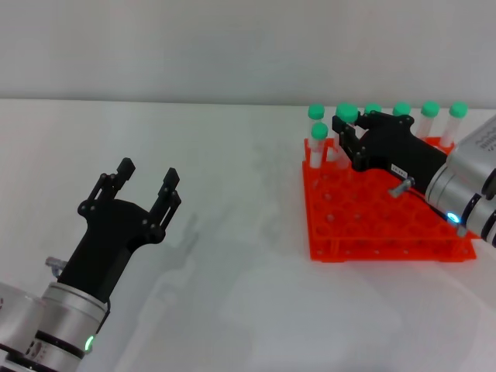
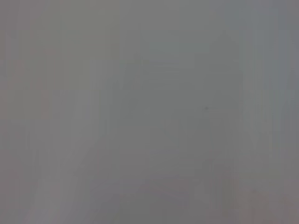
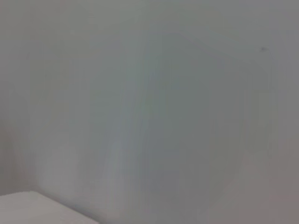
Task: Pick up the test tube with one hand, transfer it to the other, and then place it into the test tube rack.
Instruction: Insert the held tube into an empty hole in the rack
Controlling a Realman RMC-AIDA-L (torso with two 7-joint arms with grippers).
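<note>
The orange-red test tube rack [image 1: 364, 225] stands on the white table at the right. My right gripper [image 1: 346, 133], black with a small white label, reaches over the rack's back left part. It is shut on the test tube [image 1: 346, 115] just below its green cap, and holds it upright over the rack's back rows. The tube's lower end is hidden behind the fingers. My left gripper [image 1: 147, 182] is open and empty above the table at the lower left, far from the rack. Both wrist views show a blank pale surface, the right one also a white corner at the lower left.
Several other green-capped tubes stand in the rack: two at its back left corner [image 1: 318, 133] and a row along the back [image 1: 430, 110]. The white table [image 1: 232, 232] lies bare between the two arms. A pale wall is behind.
</note>
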